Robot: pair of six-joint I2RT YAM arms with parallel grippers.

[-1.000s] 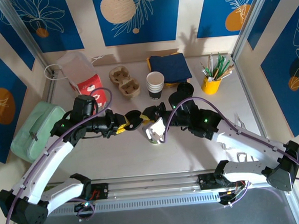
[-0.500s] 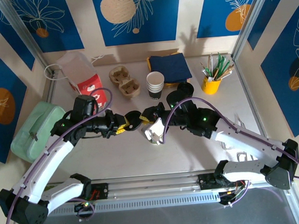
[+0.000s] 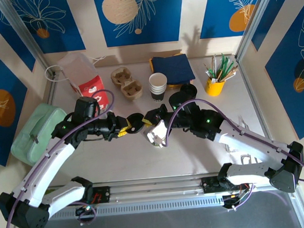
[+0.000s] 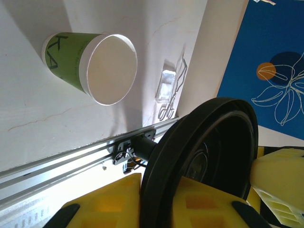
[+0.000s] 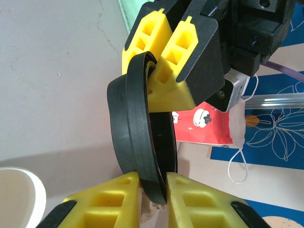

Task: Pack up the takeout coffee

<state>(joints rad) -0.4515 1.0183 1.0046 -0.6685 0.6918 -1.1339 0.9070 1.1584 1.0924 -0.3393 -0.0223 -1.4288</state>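
The green paper cup (image 3: 156,135) lies on its side in the middle of the white table (image 3: 207,152), just in front of where the two grippers meet. In the left wrist view the cup (image 4: 71,57) has lime-green sides and a thin white rim. Its round white end faces the camera. There is no lid on it. On the green side I can read the dark letters "KA"; the rest of the word curves out of sight.

The black lid (image 3: 136,120) is up in the air, turned on its edge. Both grippers hold it. The left gripper (image 3: 127,127) has its yellow fingers (image 5: 161,57) pressed tight on one part of the rim. The right gripper (image 5: 152,194) has its fingers close together on the far part of the rim, one on each side.

Both arms reach in from the sides with bent elbows, and their grippers meet tip to tip above the table.

Behind the left gripper stands a red and white paper bag (image 5: 199,124) with a small cartoon face on it. I can't read any words on the bag.

At the back of the table is a stack of white-rimmed cups (image 3: 158,86).
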